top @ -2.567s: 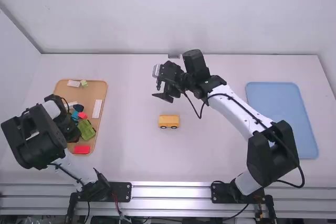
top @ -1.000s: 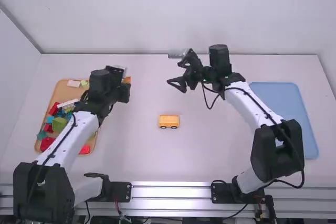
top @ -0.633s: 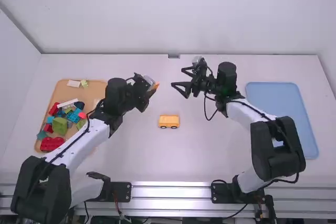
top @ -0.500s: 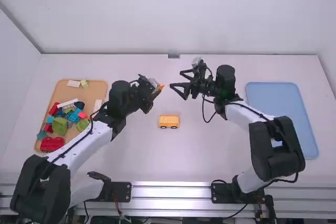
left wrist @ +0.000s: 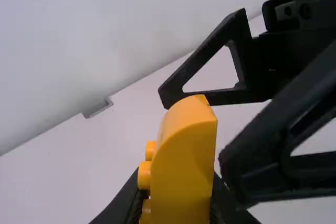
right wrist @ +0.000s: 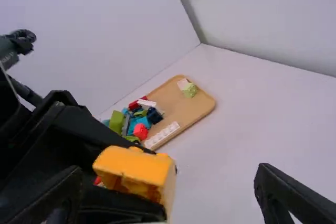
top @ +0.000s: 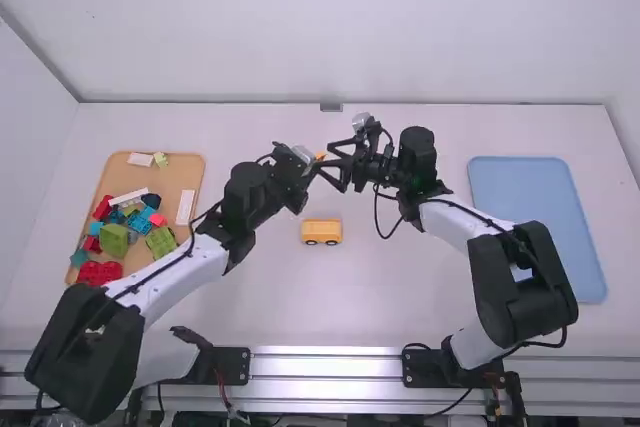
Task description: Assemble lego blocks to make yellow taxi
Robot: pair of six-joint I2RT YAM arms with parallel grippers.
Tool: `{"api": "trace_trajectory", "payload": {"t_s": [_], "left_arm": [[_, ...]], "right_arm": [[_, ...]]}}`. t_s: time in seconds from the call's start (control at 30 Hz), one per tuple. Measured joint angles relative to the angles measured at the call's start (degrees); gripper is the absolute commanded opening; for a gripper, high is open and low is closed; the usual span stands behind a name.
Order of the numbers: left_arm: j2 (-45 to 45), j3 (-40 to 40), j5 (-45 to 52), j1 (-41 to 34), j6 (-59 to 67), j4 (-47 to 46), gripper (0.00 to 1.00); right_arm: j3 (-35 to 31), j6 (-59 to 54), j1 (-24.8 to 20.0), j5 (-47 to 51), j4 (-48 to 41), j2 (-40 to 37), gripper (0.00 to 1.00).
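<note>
In the high view, you have the left end effector (top: 313, 161) pinching a yellow curved block (top: 320, 156) above the middle of the counter (top: 250, 292). Your right end effector (top: 333, 169) meets it there from the other side, its fingers spread towards the block. The yellow wheeled base (top: 322, 232) sits on the counter near the pair, on the side towards the arm bases. To your left is the tan tray (top: 160, 179) with red, green, blue and white blocks in it; to your right, the blue tray (top: 535, 227).

In the left wrist view, your left end effector (left wrist: 176, 205) grips the block upright between its fingers, rounded end clear of the tips and studs (left wrist: 144, 176) facing sideways. The right end effector's parted fingers are right next to it; you can't tell whether they touch.

In the right wrist view, your right end effector (right wrist: 168, 174) is wide apart, with the block between its fingers, nearer one than the other, hollow side showing.
</note>
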Motion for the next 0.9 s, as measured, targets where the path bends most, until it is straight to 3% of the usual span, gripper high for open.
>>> {"api": "trace_trajectory", "payload": {"t_s": [0.03, 0.33, 0.57, 0.67, 0.73, 0.77, 0.8, 0.83, 0.87, 0.9], "left_arm": [[0.55, 0.0, 0.22, 0.0, -0.39, 0.72, 0.02], [3.76, 0.0, 0.35, -0.07, -3.63, 5.27, 0.02], [4.15, 0.0, 0.35, -0.04, -4.02, 5.62, 0.02], [4.15, 0.0, 0.39, -0.04, -4.04, 5.73, 0.06], [4.15, 0.0, 0.09, -0.04, -4.04, 5.73, 0.25], [4.15, 0.0, -0.09, -0.07, -3.91, 5.73, 0.45], [4.15, 0.0, -0.09, -0.07, -3.91, 5.73, 0.45], [4.15, 0.0, 0.04, -0.09, -4.07, 5.81, 0.9], [4.15, 0.0, 0.24, -0.09, -4.28, 5.81, 0.99], [4.15, 0.0, 0.31, -0.11, -4.59, 5.79, 0.99]], "right_arm": [[0.0, 0.11, 0.0, 0.0, 0.22, 0.0, 0.71], [0.0, 0.0, 2.1, 3.67, 0.09, 0.0, 0.66], [0.0, -0.68, 2.69, 5.22, 0.26, 0.0, 0.38], [0.0, -0.81, 2.69, 5.66, 0.15, 0.0, 0.34], [0.0, -1.11, 2.69, 6.21, 0.2, 0.02, 0.26], [0.0, -1.25, 2.69, 6.38, 0.15, 0.0, 0.24], [0.0, -1.25, 2.69, 6.38, 0.15, 0.0, 0.24], [0.0, -1.49, 2.69, 6.23, 0.15, 0.0, 0.24], [0.0, -1.66, 2.69, 6.23, 0.17, 0.0, 0.24], [0.0, -1.88, 2.69, 6.34, 0.2, 0.0, 0.24]]}}
